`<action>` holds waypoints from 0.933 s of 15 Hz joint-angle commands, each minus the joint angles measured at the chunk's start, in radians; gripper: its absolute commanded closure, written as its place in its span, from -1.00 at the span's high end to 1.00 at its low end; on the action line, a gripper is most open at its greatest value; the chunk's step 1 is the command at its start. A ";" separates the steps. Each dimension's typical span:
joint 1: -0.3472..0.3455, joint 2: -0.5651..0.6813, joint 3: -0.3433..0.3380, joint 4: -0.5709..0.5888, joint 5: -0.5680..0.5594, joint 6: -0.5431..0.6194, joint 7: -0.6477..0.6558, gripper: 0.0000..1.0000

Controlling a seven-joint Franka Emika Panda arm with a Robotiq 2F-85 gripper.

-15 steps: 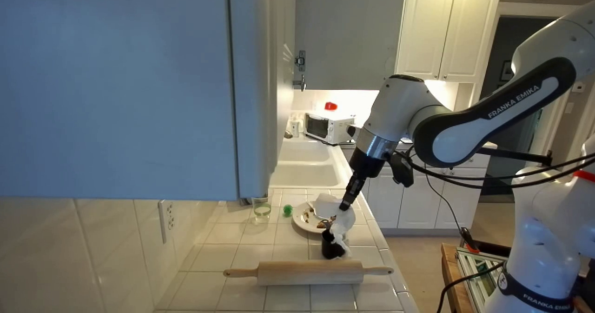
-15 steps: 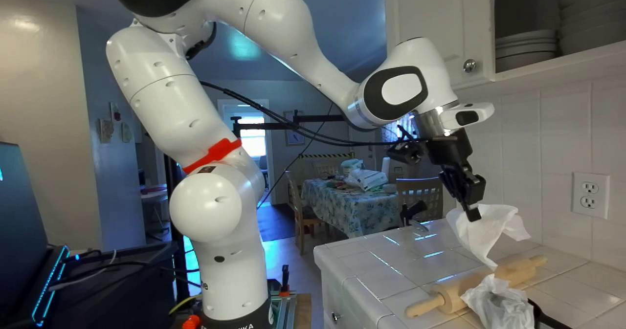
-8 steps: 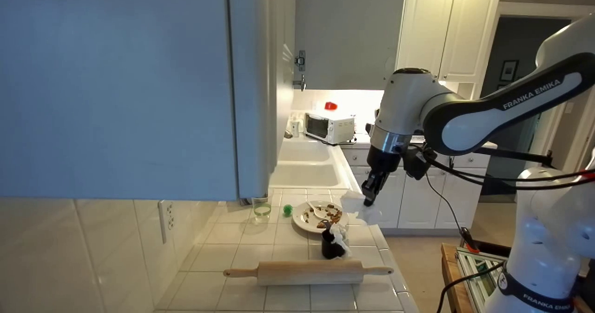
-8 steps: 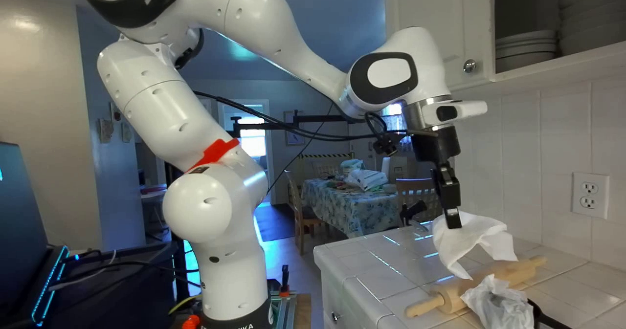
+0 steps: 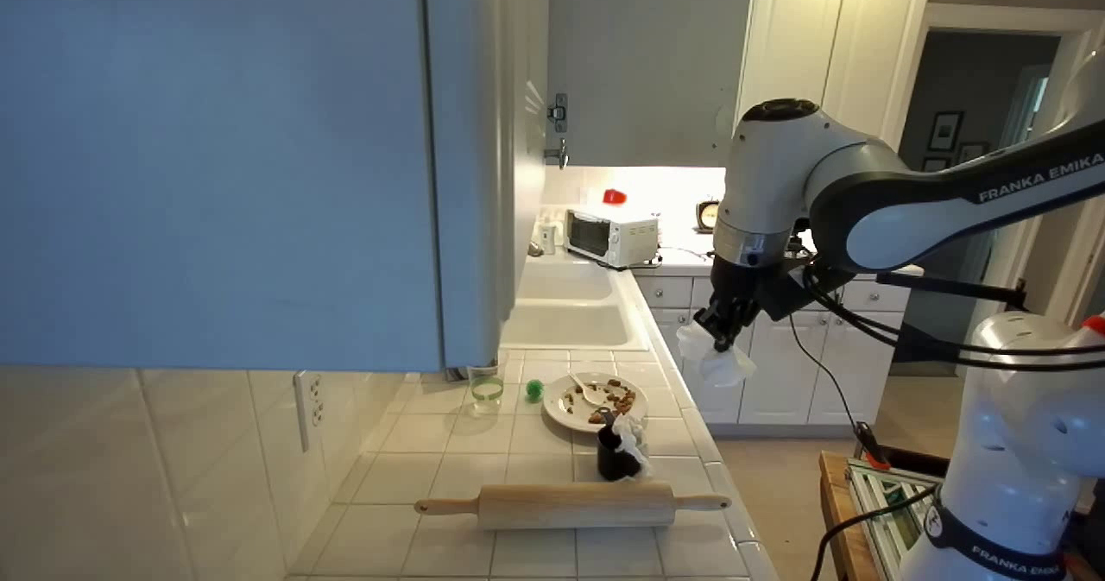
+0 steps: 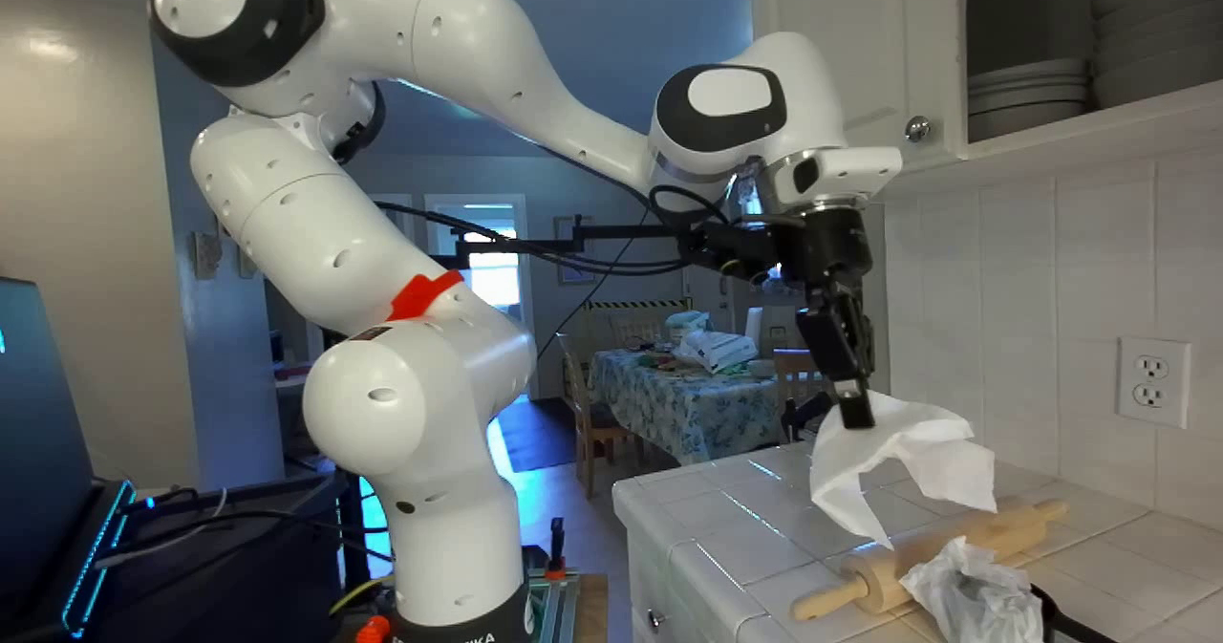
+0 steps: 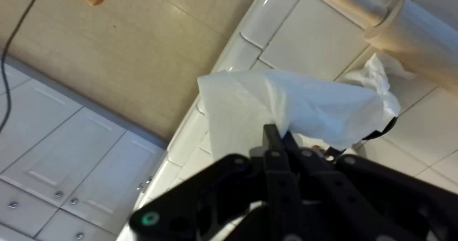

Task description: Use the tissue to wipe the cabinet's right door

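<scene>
My gripper (image 5: pixel 723 344) is shut on a white tissue (image 5: pixel 730 369), which hangs loosely from the fingertips. The tissue also shows in an exterior view (image 6: pixel 922 442), raised near the counter, and in the wrist view (image 7: pixel 238 108), where the closed fingertips (image 7: pixel 279 130) pinch its fold. The cabinet's right door is probably the flat pale grey panel (image 5: pixel 647 63) standing open with a hinge at its left; the gripper is below and apart from it. A pale door with a round knob (image 6: pixel 836 41) shows in an exterior view; I cannot tell whether it is the same panel.
A large blue-grey panel (image 5: pixel 216 158) hangs close to the camera. On the tiled counter (image 5: pixel 535 447) are a plate (image 5: pixel 557 415) with food and a spoon, a black cup (image 5: pixel 611 460) holding white tissue, a glass (image 5: pixel 486 391), a green ball (image 5: pixel 534 390) and a rolling pin (image 5: pixel 577 508).
The gripper has carried the tissue up and away from the black cup and plate, rightward in an exterior view and leftward in an exterior view. The wrist has turned. The plate is uncovered.
</scene>
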 commanded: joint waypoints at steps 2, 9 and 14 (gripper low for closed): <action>-0.062 -0.031 0.040 0.098 -0.131 -0.175 0.171 -0.99; -0.094 0.010 0.055 0.271 -0.423 -0.409 0.368 -0.99; -0.053 0.031 0.061 0.374 -0.611 -0.607 0.530 -0.99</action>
